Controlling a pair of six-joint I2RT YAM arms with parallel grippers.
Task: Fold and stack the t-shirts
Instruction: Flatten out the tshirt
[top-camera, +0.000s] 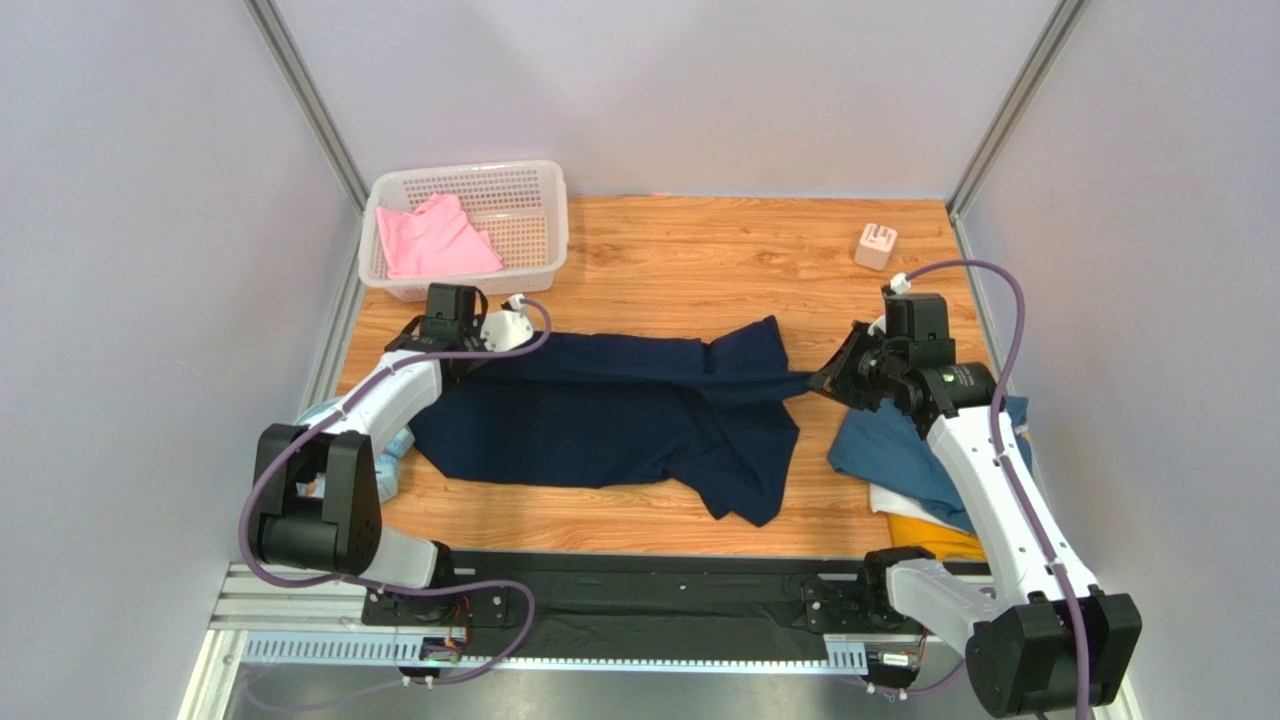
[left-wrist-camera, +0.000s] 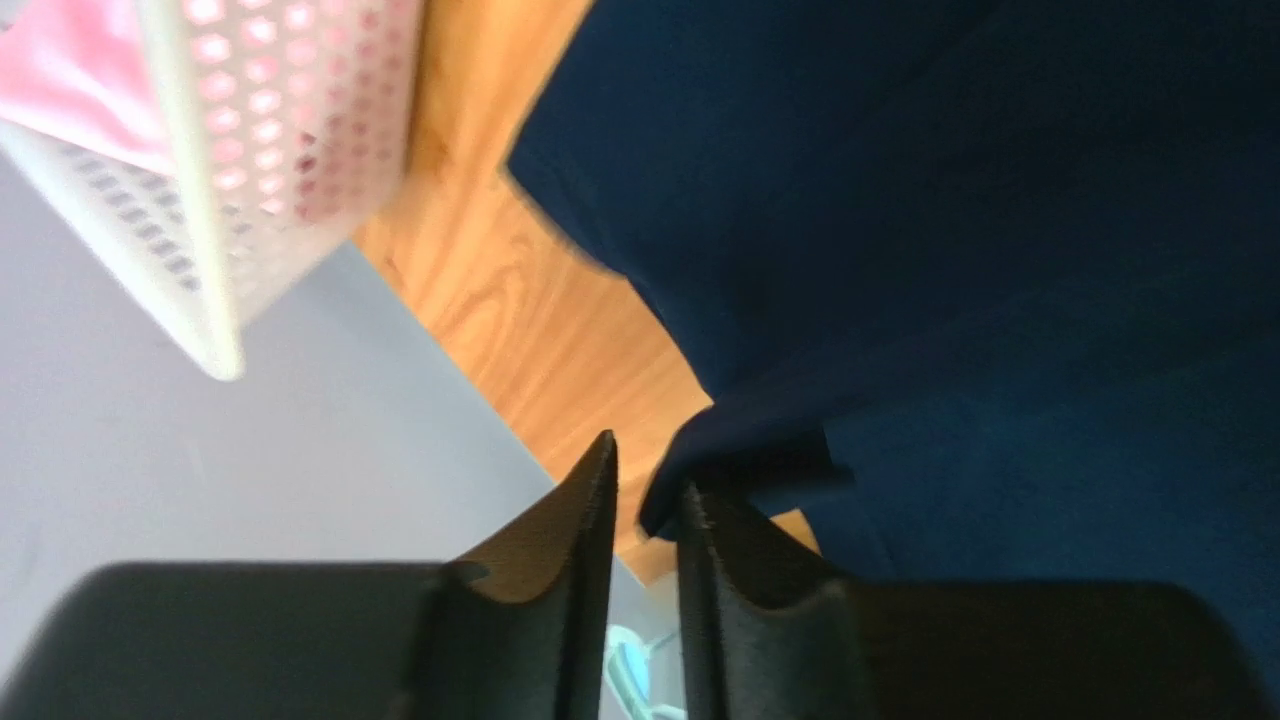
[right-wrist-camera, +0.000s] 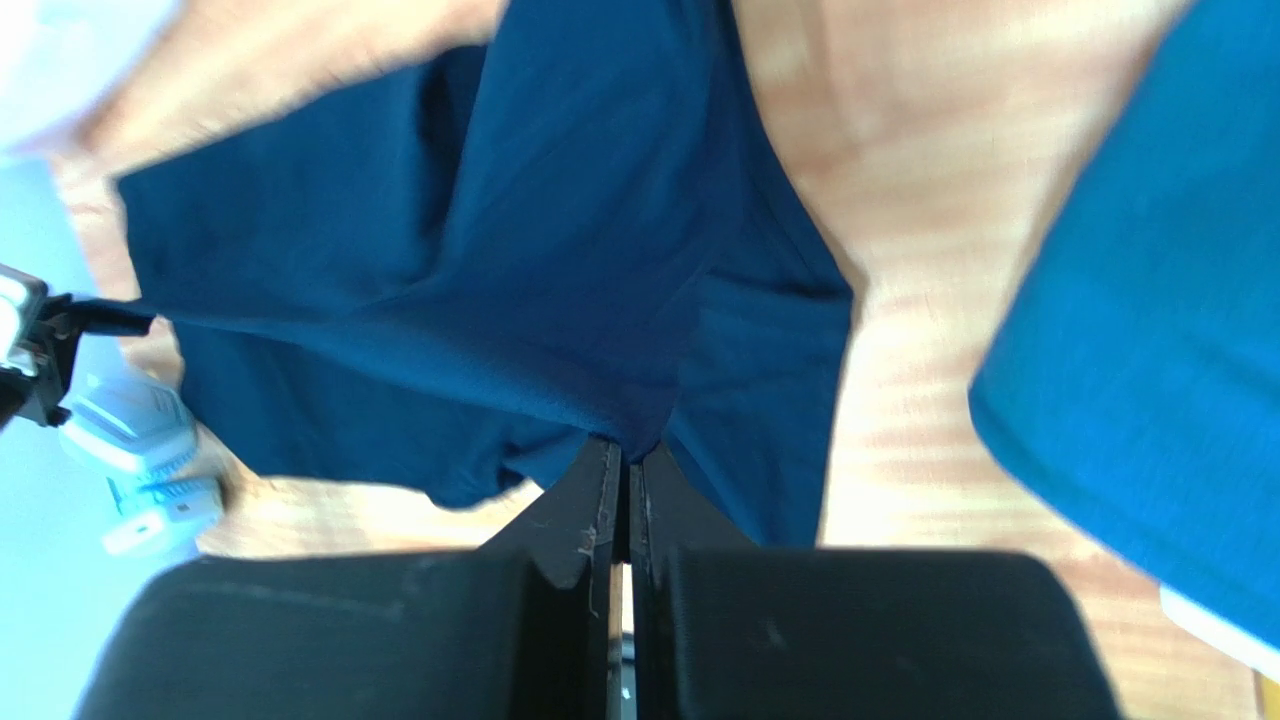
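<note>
Left end effector (left-wrist-camera: 646, 465) stands at the far left corner of the navy tee (top-camera: 601, 413). Its fingers are a little apart, with a narrow gap between them. A small fold of navy cloth sits right at the tips, but I cannot tell if it is gripped or only lying there. Right end effector (right-wrist-camera: 624, 450) is closed tightly on the right edge of the same tee, and the cloth gathers into creases at its tips.

The navy tee lies across the middle of the tabletop (top-camera: 676, 255), spread long between the two arms. Its left part is mostly flat. Its right part is bunched, with one flap hanging toward the near edge.

Just behind the left end effector is a white basket (top-camera: 451, 174) in the far left corner, and the pink tee (top-camera: 433, 240) lies crumpled inside it. In the left wrist view the basket wall is very close to the navy corner.

On the right, the teal tee (top-camera: 894, 450) lies under the right arm, just beside the navy flap and not touching it. The white tee (top-camera: 902, 507) shows under it, and the yellow tee (top-camera: 929, 536) is nearest the tabletop edge, partly hidden by the arm.

A small white cube (top-camera: 876, 245) stands in the far right corner, well apart from the cloth. A pale blue thing (top-camera: 388, 473) lies under the left arm, and I cannot tell what it is.
</note>
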